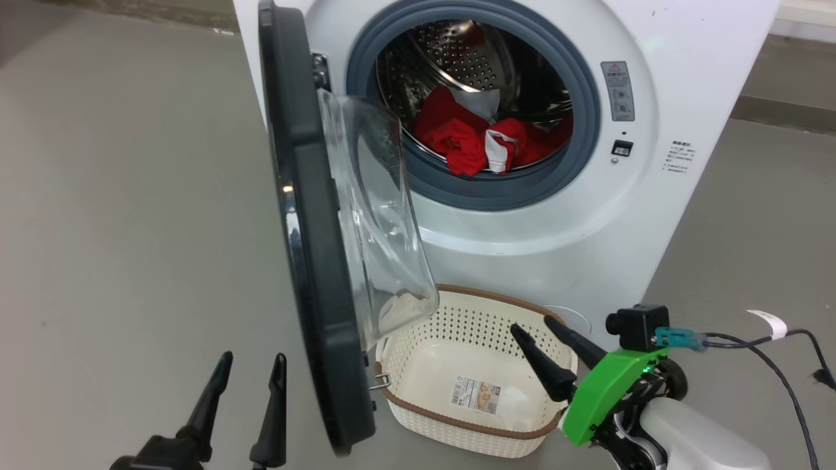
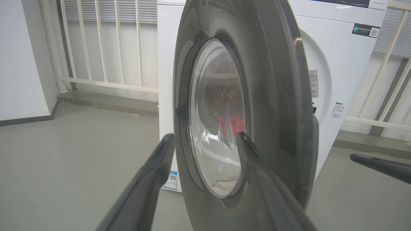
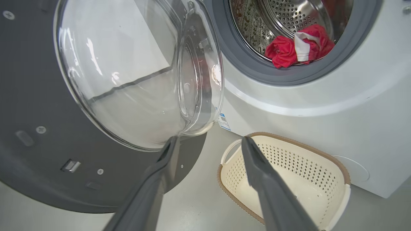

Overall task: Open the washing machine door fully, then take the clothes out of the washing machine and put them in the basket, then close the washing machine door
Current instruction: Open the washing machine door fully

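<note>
Both spread: left claw (image 1: 253,357) low beside door (image 1: 307,196), right claw (image 1: 533,324) angled over basket (image 1: 470,320)

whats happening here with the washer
A two-armed robot faces a white front-loading washing machine. Its round black-rimmed glass door stands swung open, and the red and white clothes lie in the steel drum. The cream perforated plastic basket on the floor is empty. The left gripper and right gripper are open, holding nothing.

Black tapered fingers (image 1: 545,372) meet a green bracket (image 1: 607,388).
</note>
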Robot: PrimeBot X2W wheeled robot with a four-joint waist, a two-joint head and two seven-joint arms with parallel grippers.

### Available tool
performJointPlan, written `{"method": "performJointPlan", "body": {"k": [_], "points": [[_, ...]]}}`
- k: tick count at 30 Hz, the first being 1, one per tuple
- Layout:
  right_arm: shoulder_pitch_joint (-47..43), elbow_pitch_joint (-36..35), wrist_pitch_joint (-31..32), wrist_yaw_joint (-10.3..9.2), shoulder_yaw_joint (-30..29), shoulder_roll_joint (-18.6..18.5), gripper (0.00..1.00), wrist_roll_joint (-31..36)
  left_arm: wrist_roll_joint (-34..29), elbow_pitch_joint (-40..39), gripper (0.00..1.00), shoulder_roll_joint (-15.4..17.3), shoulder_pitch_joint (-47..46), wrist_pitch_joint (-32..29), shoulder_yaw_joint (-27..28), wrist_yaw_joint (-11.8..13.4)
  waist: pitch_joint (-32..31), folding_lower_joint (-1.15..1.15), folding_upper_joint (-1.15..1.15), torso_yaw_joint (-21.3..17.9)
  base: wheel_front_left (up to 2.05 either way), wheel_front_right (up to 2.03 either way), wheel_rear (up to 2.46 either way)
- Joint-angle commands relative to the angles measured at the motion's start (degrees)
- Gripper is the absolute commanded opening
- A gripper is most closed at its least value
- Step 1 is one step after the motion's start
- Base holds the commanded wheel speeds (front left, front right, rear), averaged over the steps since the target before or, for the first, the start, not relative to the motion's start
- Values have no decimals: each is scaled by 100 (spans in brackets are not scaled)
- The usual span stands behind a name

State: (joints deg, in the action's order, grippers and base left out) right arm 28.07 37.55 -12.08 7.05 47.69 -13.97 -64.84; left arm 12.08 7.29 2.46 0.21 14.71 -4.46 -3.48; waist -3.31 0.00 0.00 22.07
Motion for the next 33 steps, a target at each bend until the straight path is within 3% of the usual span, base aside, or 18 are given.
{"method": "performJointPlan", "body": {"k": [1,5,13,16,21,33], "points": [[34,154,-235,44,-43,91,100,329,-25,-186,100,42,-47,29,215,38,12,0,0,-55,0,0,0],[12,249,-286,44,-716,226,100,908,-34,-210,100,42,-38,29,245,43,34,0,0,-98,0,0,0],[-1112,-965,-291,44,-3200,868,100,3957,-62,-203,100,42,-72,29,236,45,62,0,0,-83,0,0,0],[-1433,-1259,-291,44,-3533,1003,100,4577,-63,-186,100,42,-80,29,233,44,42,0,0,-44,0,0,0],[-1821,-1563,-291,44,-4091,1101,100,4861,-50,-177,100,42,-61,29,247,42,2,0,0,13,0,0,0],[-2051,-1814,-291,44,-4036,1108,100,4715,-51,-155,100,42,-35,29,278,21,-9,0,0,41,0,0,0]]}}
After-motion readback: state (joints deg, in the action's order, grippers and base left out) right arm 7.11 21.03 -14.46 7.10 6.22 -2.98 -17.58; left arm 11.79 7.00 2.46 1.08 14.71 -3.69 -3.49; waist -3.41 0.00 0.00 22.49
